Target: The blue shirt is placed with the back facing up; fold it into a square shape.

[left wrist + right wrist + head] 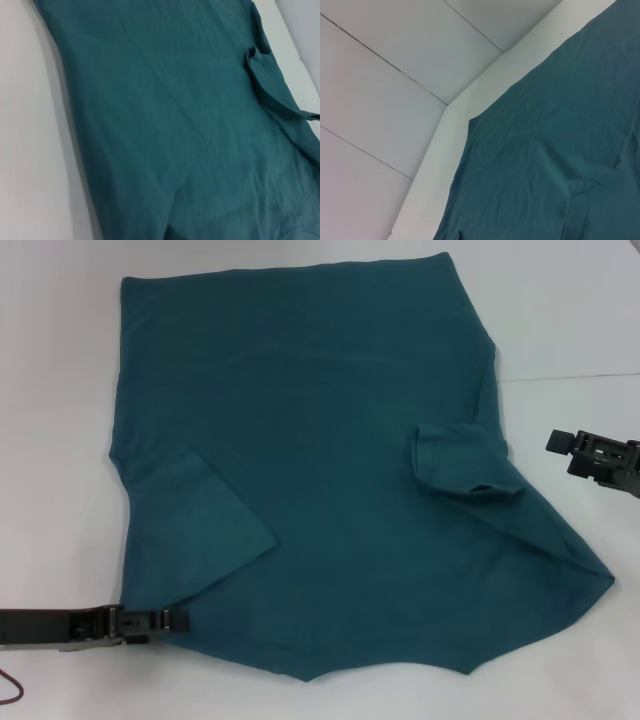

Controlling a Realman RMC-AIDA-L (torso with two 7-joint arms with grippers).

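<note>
The blue shirt (320, 490) lies spread flat on the white table (570, 310), plain side up, filling most of the head view. Both sleeves are folded inward onto the body: one flap (205, 515) on the left, a smaller bunched one (460, 465) on the right. My left gripper (175, 620) lies low at the shirt's near left edge, its tip touching the cloth. My right gripper (565, 445) hovers off the shirt's right side, apart from it. The left wrist view shows the shirt (175, 125) with its bunched sleeve (265, 80). The right wrist view shows a shirt (560, 150) corner.
White table surface (30, 150) borders the shirt on the left and right. The table edge (445, 150) shows in the right wrist view, with pale panels (380, 75) beyond it. A thin red cable (12, 685) lies at the near left corner.
</note>
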